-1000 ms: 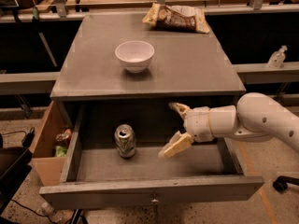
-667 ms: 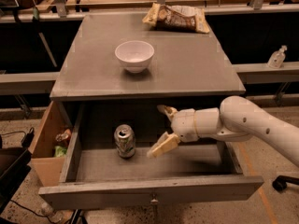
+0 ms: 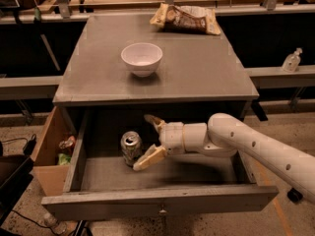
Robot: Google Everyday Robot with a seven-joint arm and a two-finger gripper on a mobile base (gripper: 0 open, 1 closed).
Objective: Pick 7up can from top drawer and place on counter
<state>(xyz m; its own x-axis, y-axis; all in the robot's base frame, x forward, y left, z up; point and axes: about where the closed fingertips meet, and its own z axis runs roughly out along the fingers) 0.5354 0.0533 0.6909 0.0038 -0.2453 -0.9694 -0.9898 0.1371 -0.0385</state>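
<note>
The 7up can (image 3: 131, 147) stands upright in the open top drawer (image 3: 157, 200), left of its middle. It is silver with a pull tab on top. My gripper (image 3: 145, 142) reaches into the drawer from the right. It is open, with one finger behind the can's right side and the other in front of it, close to the can or just touching it. The counter (image 3: 197, 73) is the grey cabinet top above the drawer.
A white bowl (image 3: 141, 59) sits on the counter, left of centre. A crumpled snack bag (image 3: 186, 18) lies at its back edge. A brown cardboard box (image 3: 49, 154) with scraps stands left of the drawer. A spray bottle (image 3: 291, 60) is at the right.
My gripper has moved left inside the drawer, from the right part of the drawer up to the can. The can, bowl and bag have not moved.
</note>
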